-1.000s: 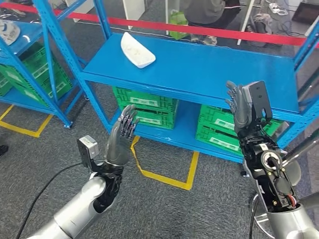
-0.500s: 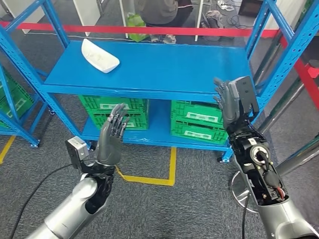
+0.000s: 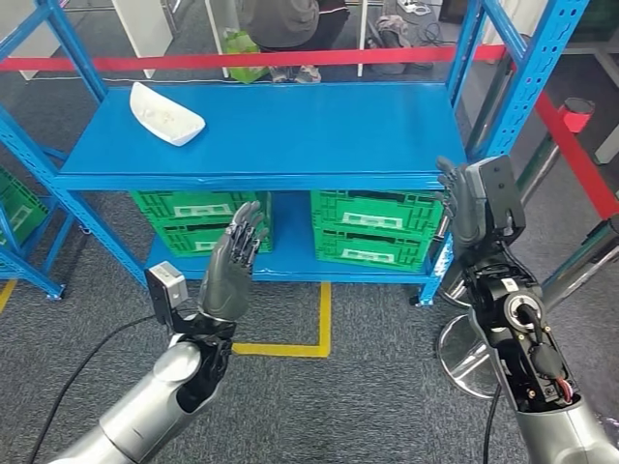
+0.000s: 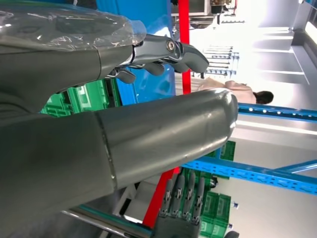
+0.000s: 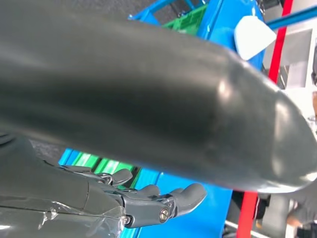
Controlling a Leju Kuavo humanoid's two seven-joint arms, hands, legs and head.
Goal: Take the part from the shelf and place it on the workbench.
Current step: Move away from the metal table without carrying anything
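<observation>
While the part (image 3: pixel 165 114) lies on the shelf (image 3: pixel 307 135), left hand (image 3: pixel 232 263) and right hand (image 3: pixel 461 201) are raised, empty, fingers apart.

The person (image 3: pixel 280 24) behind the shelf (image 3: pixel 292 130) is cut off by the picture's top edge.

Painted blue metal on the shelf (image 3: pixel 292 126), smooth with a soft sheen. The white part (image 3: pixel 165 114) on it looks like matt moulded plastic. Green crates (image 3: pixel 376 228) underneath: ribbed plastic. Left hand (image 3: pixel 230 266) in dark, satiny grey; right hand (image 3: pixel 459 203) the same. Silver forearm (image 3: pixel 138 416) brushed and glossy. Floor (image 3: pixel 350 406) is rough grey carpet.
</observation>
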